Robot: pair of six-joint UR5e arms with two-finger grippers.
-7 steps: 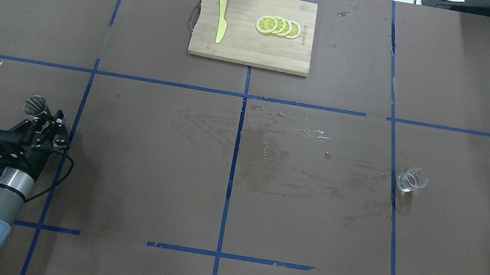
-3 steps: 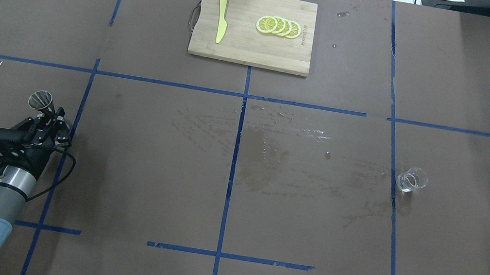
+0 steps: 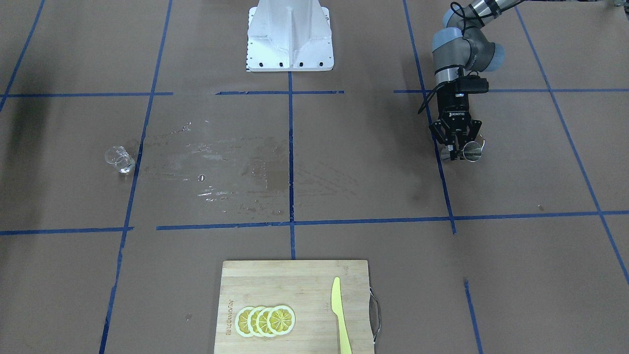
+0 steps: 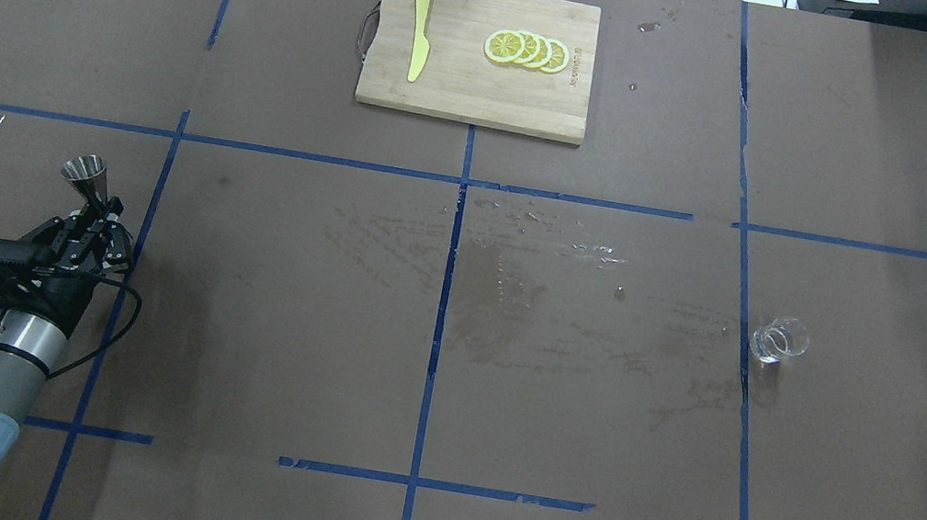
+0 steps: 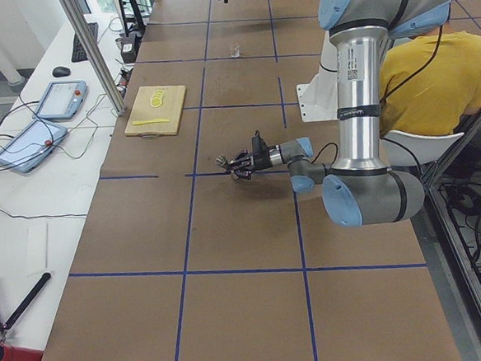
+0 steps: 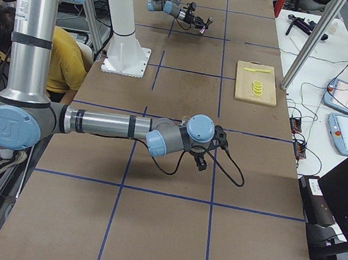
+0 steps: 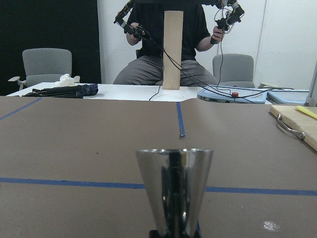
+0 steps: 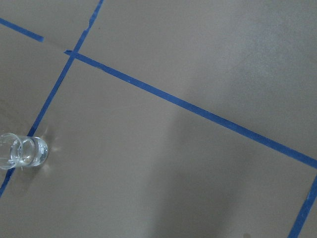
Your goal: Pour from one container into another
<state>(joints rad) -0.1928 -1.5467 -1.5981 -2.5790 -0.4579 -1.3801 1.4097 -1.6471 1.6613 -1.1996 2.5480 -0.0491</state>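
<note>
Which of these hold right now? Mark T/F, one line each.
1. The left gripper is shut on the metal cup. True.
2. The glass sits on the cutting board. False: it sits on the table, beside a blue tape line, well away from the board.
3. Lemon slices and a yellow knife lie on the cutting board. True.
4. The metal cup is over the glass, pouring. False: cup and glass are at opposite sides of the table, with a wet patch between them.
</note>
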